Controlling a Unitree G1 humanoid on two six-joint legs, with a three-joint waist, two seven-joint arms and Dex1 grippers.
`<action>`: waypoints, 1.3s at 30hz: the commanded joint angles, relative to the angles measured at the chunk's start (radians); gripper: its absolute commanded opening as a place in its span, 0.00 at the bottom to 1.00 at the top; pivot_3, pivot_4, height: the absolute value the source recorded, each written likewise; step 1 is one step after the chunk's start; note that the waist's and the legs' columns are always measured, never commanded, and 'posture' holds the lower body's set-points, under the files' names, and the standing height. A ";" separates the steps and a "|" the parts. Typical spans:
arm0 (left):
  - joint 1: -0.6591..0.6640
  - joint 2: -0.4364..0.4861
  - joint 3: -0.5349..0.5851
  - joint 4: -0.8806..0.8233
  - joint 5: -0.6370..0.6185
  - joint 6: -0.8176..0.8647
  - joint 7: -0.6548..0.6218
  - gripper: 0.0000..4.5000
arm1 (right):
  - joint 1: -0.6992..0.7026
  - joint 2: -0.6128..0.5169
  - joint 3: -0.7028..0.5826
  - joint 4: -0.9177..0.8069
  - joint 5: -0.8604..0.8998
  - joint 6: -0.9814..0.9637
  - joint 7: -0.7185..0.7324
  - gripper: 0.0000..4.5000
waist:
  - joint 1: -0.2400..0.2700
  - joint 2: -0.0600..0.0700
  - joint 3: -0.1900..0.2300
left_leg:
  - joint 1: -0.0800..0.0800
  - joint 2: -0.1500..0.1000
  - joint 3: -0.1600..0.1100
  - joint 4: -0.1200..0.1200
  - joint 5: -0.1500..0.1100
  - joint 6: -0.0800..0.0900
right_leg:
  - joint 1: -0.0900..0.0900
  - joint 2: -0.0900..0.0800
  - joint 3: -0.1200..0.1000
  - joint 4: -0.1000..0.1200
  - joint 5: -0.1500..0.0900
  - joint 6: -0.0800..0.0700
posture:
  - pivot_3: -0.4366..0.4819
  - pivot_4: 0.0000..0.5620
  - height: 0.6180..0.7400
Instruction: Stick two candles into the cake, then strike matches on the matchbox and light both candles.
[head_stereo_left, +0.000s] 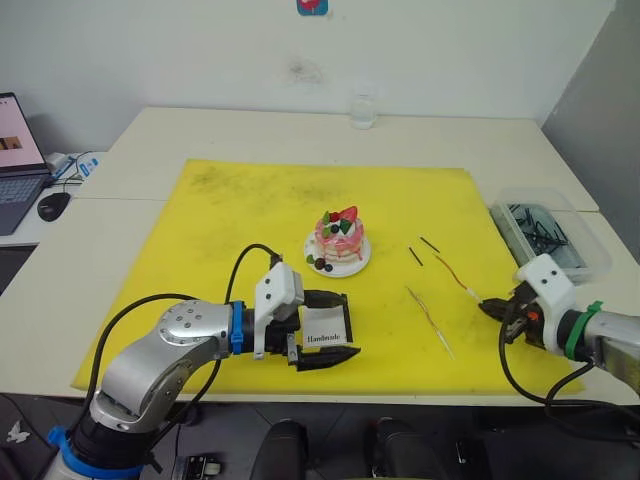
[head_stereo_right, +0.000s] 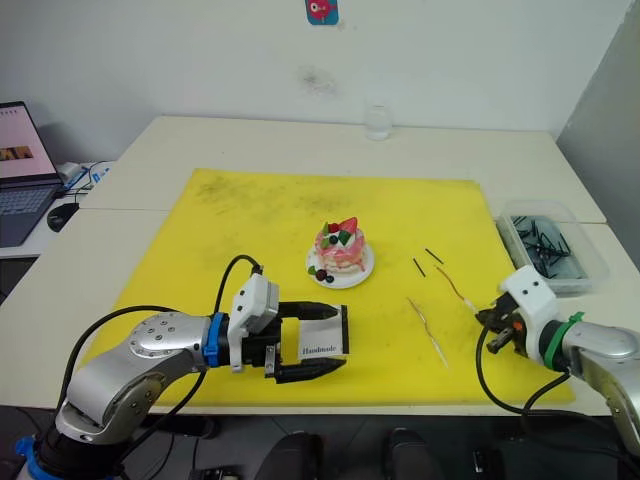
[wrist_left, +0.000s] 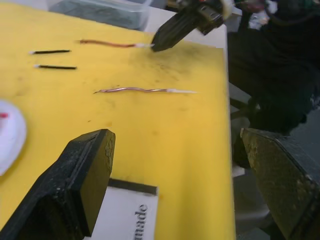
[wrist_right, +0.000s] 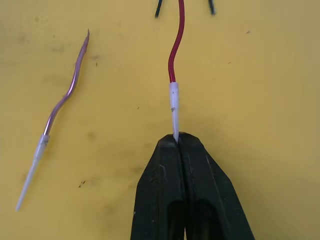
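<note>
The pink cake (head_stereo_left: 340, 240) stands on its white plate (head_stereo_left: 311, 247) in the middle of the yellow mat (head_stereo_left: 230, 210). My left gripper (head_stereo_left: 350, 325) is open, and the white matchbox (head_stereo_left: 325, 330) lies flat between its fingers with a gap on one side. Right of the cake lie two short dark matches (head_stereo_left: 430, 243). My right gripper (wrist_right: 178, 137) is shut on the pale tip of one reddish candle (wrist_right: 175, 50), which rests along the mat. The other candle (head_stereo_left: 428, 318) lies loose beside it.
At the right table edge, off the mat, stands a clear plastic bin (head_stereo_left: 550, 235) with dark items. A glass (head_stereo_left: 363, 108) stands at the back. A laptop (head_stereo_left: 15, 160) and mouse (head_stereo_left: 53, 205) sit at the far left.
</note>
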 joint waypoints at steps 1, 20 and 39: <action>-0.013 -0.038 0.072 0.008 -0.097 0.095 0.078 1.00 | -0.082 0.037 -0.098 -0.056 0.141 0.064 0.006 0.00 | -0.001 0.000 0.000 | 0.000 0.000 0.000 0.000 0.000 0.000 | 0.000 0.000 0.000 0.000 0.000 0.000 | 0.48 0.27 1.00; -0.175 -0.286 0.219 0.058 -0.967 0.292 0.654 1.00 | -0.321 0.265 -0.027 -0.024 1.118 0.134 -0.478 0.00 | -0.003 -0.001 0.000 | -0.001 0.000 -0.001 0.000 0.000 0.000 | 0.000 0.001 0.000 0.000 0.000 0.000 | 0.48 0.27 1.00; -0.197 -0.289 0.153 0.101 -1.043 0.220 0.715 0.66 | -0.316 0.104 0.134 -0.014 1.265 -0.078 -0.558 0.00 | 0.001 -0.001 0.000 | -0.002 -0.001 -0.001 0.000 0.000 0.000 | 0.000 0.002 0.000 -0.001 0.000 0.000 | 0.48 0.27 1.00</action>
